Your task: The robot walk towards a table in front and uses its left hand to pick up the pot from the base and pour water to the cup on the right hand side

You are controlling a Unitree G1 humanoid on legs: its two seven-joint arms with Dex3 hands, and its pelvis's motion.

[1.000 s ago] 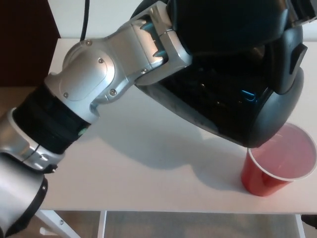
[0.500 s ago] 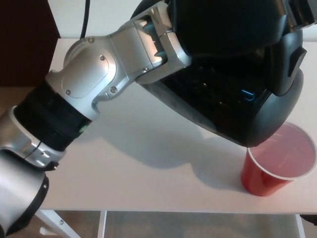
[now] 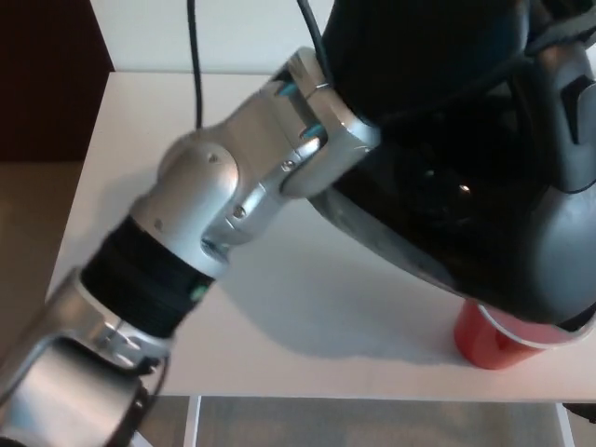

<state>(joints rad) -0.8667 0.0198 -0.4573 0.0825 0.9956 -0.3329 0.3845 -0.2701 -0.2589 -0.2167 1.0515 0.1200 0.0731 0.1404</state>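
A black pot (image 3: pixel 484 214) fills the upper right of the head view, tilted with its low end over the red cup (image 3: pixel 489 343). My left hand (image 3: pixel 419 56) is shut on the pot near the top; its silver forearm (image 3: pixel 242 196) runs down to the lower left. The pot hides most of the cup, leaving only the red side and a strip of white rim and pink inside near the table's front right edge. Most of the cup's inside is hidden. My right hand is not in view.
The white table (image 3: pixel 279 317) carries the cup; its front edge runs along the bottom. A black cable (image 3: pixel 196 65) crosses the table's far left. Dark floor lies beyond the table's left edge.
The pot has swung right and lower, now covering most of the cup's mouth that was visible before. My left forearm has shifted right and turned steeper.
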